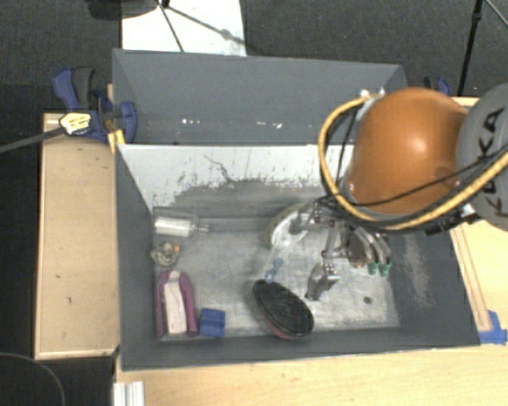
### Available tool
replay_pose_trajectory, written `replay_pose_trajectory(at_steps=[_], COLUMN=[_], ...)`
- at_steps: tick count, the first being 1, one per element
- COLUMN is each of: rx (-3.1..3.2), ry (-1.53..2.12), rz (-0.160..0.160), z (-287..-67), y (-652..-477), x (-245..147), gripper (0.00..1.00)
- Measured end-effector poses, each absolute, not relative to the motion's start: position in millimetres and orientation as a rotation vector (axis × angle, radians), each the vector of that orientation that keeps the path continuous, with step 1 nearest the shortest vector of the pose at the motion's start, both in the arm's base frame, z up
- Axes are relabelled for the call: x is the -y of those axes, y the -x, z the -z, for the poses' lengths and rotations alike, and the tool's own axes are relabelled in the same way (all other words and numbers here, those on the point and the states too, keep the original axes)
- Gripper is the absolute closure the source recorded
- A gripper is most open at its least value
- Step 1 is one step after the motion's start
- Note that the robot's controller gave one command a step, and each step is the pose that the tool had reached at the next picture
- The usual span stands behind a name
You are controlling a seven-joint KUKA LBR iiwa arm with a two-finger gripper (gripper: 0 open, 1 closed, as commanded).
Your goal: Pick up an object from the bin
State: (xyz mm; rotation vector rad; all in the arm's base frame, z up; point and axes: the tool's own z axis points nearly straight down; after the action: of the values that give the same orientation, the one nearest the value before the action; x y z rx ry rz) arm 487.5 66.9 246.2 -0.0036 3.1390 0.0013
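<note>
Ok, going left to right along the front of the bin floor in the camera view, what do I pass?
Purple and white packet → small blue block → black oval disc → gripper

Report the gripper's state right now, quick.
Gripper: cannot be told whether open or closed. It hangs low over the bin floor, just up and right of the black oval brush.

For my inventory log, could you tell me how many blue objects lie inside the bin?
2: a small blue block beside the purple-and-white packet, lower left, and a tiny blue piece mid-floor, left of the gripper. The arm may hide others.
</note>
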Motion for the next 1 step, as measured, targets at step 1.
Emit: replay_pose_trajectory(at_steps=[1], rx=[-3.147], ry=[-0.029], rz=[0.000], z=[-117.8], y=[-476.9], x=[-99.9], gripper=[0.00])
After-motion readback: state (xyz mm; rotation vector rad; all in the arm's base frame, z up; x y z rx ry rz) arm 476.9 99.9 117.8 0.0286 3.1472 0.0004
